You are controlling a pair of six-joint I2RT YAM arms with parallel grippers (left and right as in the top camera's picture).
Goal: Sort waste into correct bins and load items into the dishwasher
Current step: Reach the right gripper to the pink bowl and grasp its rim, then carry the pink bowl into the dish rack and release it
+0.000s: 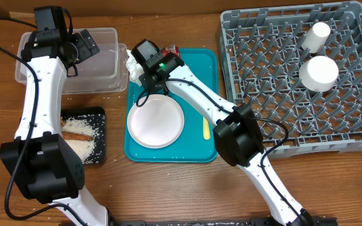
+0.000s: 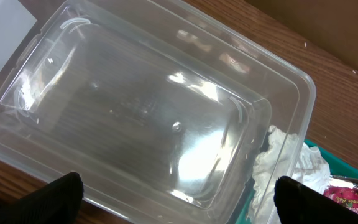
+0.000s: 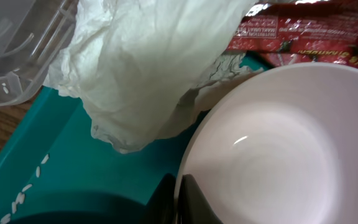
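Two right fingers (image 3: 197,208) shut at plate (image 3: 278,149) rim, napkin (image 3: 148,62) just beyond

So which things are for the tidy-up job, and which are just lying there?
For the job: napkin, red wrapper, rice, brown sticks, clear tub, black tray, white plate, yellow spoon, cup, bowl, grey rack.
Just lying there: teal tray, wooden table.

Noted pale lettering printed in rows on the red wrapper (image 3: 303,34), seen in the right wrist view. Too blurred to make out any word or brand. Found nothing else legible in any view.
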